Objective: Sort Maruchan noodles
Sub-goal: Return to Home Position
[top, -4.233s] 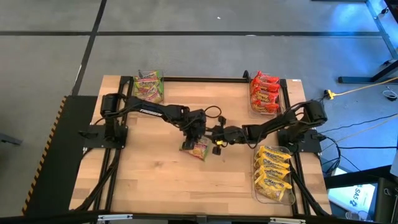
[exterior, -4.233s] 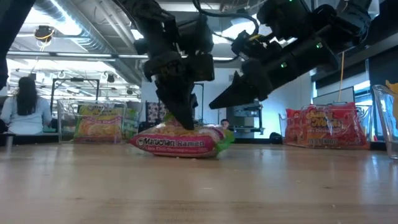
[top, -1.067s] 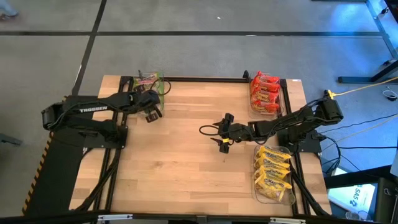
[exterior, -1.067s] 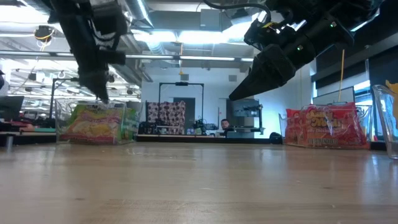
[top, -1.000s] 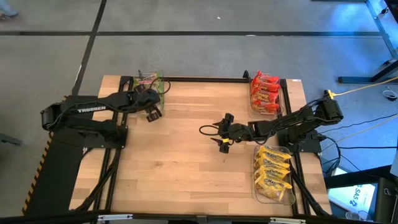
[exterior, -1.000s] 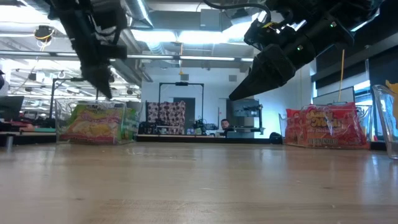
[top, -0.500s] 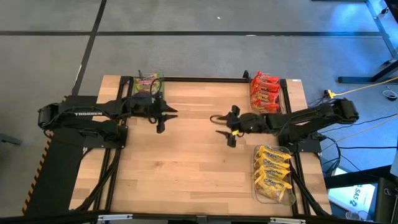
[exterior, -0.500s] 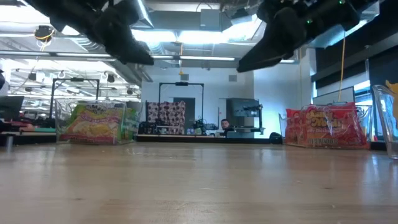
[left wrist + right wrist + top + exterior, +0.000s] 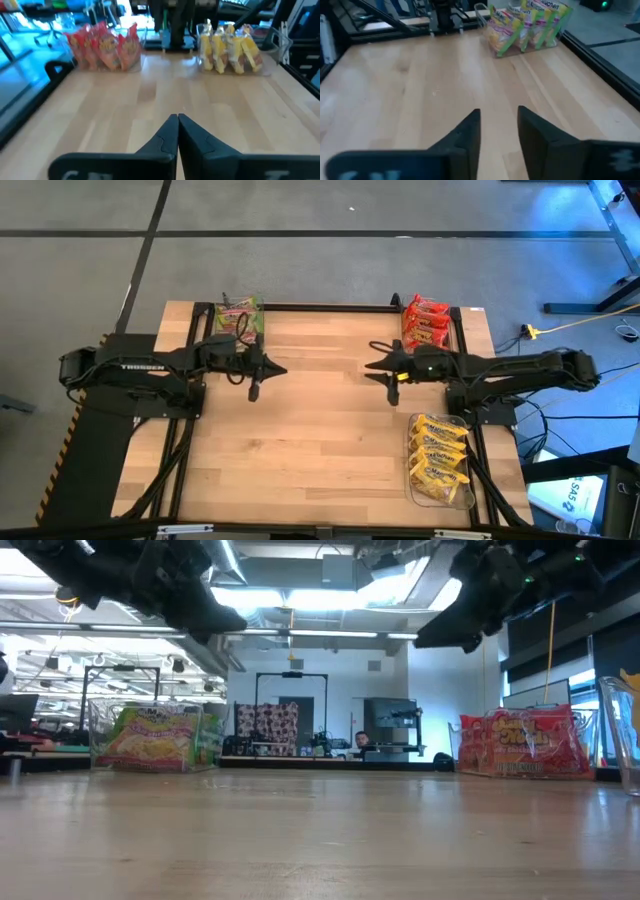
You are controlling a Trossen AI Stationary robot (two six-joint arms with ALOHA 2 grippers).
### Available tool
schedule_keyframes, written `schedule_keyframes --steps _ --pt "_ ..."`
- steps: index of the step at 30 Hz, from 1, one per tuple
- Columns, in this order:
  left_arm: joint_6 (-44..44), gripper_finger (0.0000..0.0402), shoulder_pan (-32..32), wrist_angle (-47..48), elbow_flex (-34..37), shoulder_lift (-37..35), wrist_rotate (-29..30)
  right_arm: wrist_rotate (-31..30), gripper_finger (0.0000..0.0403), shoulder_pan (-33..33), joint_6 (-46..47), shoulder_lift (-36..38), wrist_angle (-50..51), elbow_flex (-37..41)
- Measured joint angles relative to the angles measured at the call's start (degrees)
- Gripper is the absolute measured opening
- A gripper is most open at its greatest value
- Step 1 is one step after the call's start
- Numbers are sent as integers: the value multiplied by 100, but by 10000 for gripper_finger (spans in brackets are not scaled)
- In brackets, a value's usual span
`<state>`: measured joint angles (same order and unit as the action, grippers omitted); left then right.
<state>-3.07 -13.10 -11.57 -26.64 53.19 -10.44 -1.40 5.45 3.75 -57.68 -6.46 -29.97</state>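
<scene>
- Packets of Maruchan noodles, small, flat and crinkly, all sit sorted by colour in three clear plastic bins (image 9: 100, 725) along the edges of the light wooden table (image 9: 320, 450).
- The green-pink packets (image 9: 238, 318) stand in the bin at the table's top-left corner in the high view.
- The red-orange packets (image 9: 425, 330) fill the bin at the top-right corner.
- The yellow packets (image 9: 440, 460) lie in the bin at the right edge, below the red-orange ones.
- The left gripper (image 9: 278, 370) hangs above bare wood, near the green-pink bin and pointing toward the table's middle. Its two dark fingers (image 9: 167, 137) are pressed together with nothing between them.
- The right gripper (image 9: 372, 365) hangs level with it, on the other side of the table's middle and pointing back at it. It is beside the red-orange bin. Its fingers (image 9: 467, 132) are spread, with a plain gap and nothing held.
- The two grippers are well apart, and no packet lies on the wood between them.
</scene>
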Motion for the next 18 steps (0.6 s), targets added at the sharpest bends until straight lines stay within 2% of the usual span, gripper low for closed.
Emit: schedule_keyframes --steps 5,12,18 --pt "133 1 0 -290 300 -314 -114 101 60 35 95 527 -17 318" --pt "316 1 -49 -419 953 -1104 -82 101 11 33 227 1246 -110 715" --pt "812 1 -52 -499 1532 -2008 63 87 5 62 480 1840 -360 1125"
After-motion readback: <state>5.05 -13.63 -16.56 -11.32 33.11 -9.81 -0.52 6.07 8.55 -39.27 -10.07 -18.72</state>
